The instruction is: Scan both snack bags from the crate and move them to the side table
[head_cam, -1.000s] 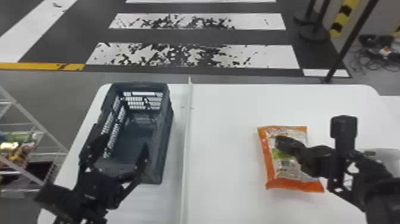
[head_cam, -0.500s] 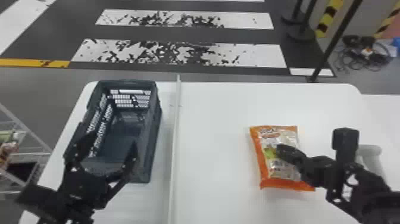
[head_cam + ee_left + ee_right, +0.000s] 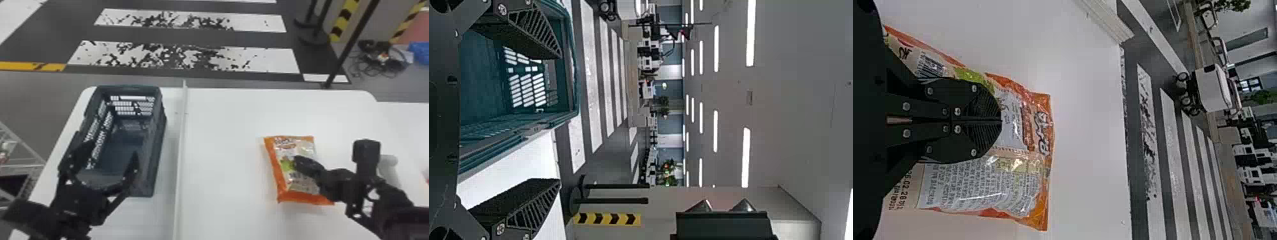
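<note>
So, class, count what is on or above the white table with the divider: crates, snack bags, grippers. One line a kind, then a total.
Crate: 1
Snack bag: 1
Grippers: 2, left gripper and right gripper
Total: 4

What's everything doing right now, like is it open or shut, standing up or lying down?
Crate: open at the top, standing on the white table.
Snack bag: lying flat on the table, partly hidden by the right gripper.
Left gripper: open, at the crate's near end.
Right gripper: shut, fingers together, over the bag.
Black post: standing upright.
Cables: lying in a tangle.
</note>
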Controlling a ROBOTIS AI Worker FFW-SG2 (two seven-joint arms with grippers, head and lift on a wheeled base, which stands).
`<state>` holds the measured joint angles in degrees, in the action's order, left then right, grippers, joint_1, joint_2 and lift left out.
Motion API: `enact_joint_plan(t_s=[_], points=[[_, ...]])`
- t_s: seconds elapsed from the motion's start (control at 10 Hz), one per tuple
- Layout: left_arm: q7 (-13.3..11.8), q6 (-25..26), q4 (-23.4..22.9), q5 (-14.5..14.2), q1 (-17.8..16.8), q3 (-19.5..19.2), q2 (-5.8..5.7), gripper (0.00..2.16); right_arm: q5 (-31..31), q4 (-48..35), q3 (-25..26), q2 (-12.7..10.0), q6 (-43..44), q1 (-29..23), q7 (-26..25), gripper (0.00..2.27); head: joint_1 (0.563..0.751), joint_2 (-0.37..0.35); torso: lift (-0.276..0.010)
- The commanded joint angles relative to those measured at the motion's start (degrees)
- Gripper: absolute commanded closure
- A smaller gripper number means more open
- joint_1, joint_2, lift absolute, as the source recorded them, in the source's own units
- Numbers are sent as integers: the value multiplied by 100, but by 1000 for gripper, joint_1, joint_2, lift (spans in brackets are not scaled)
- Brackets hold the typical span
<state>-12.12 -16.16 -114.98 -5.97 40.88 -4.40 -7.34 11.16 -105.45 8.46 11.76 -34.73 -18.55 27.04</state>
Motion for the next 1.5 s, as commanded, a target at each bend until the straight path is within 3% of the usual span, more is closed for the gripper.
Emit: enact_joint_plan(t_s=[0.0, 0.2, 0.3, 0.4, 0.5, 0.6, 0.9, 1.1, 1.4], points=[[-1, -5, 2, -1, -1, -9, 5, 120, 106, -318, 59, -7, -21, -96, 11, 2243, 695, -29, -75], [-1, -23, 20, -1, -1, -9, 14, 120, 194, -731, 261, -16, -162, -210, 11, 2240, 695, -24, -75], [-1, -23, 20, -1, 8, -26, 14, 120, 291, -811, 525, -34, -162, -228, 3, 2128, 695, -28, -75], [-1, -40, 11, -1, 17, -26, 22, 124, 343, -837, 842, -34, -179, -228, -6, 1781, 695, -47, -75], [-1, -40, 11, -1, 17, -26, 22, 124, 343, -907, 1123, -25, -215, -298, -6, 812, 695, -65, -75], [-1, -40, 2, -1, 17, -35, 31, 124, 352, -969, 1386, -16, -267, -413, -15, 70, 695, -109, -75], [-1, -40, 2, -1, 25, -17, 49, 124, 343, -775, 2072, 81, -320, -509, -41, 16, 695, -212, -75], [-1, -40, 28, -1, 25, -17, 49, 124, 115, -485, 2221, 309, -338, -509, 11, 16, 695, -293, -75], [-1, -40, 20, -1, 25, -9, 40, 124, -465, 60, 2186, 555, -373, -351, 152, 16, 695, -350, -75]])
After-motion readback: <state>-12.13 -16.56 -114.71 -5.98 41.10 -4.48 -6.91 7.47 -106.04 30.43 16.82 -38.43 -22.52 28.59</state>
